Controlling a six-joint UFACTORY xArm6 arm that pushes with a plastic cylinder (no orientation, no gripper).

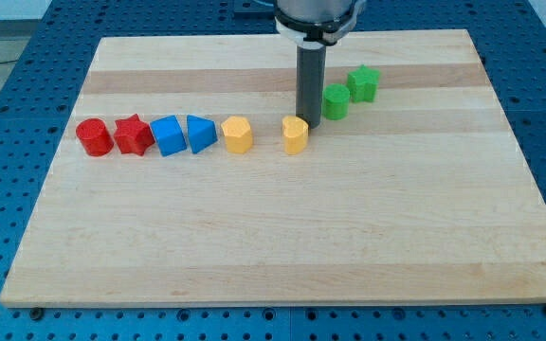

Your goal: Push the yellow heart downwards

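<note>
- Containers: none shows; all 8 blocks sit loose on the wooden board, which lies on a blue perforated table.
- Row across the board's upper half, from the view's left: red cylinder, red star, blue cube-like block, blue wedge-like block, yellow hexagon-like block, then the yellow heart.
- Both red blocks touch or nearly touch, and the 2 blue ones sit just beside each other; a clear gap separates the 2 yellow blocks.
- Green pair, up and toward the view's right of the heart: a green rounded block whose exact shape I cannot make out, and a green star just beyond it.
- Edges: the yellow heart sits near the board's middle left to right, well apart from every edge; the red cylinder is the block nearest the board's left edge.
- Open room: the whole lower half of the board, below the row, is bare wood down to the bottom edge, so nothing lies under the heart in the view.
- Tool: I carry a straight dark rod with nothing to open or close and nothing held; my tip is down at the board, right against the heart's right side as seen, slightly above it, and looks to be touching it, though I cannot be sure of contact.
- Rod and green rounded block are near each other but apart.
</note>
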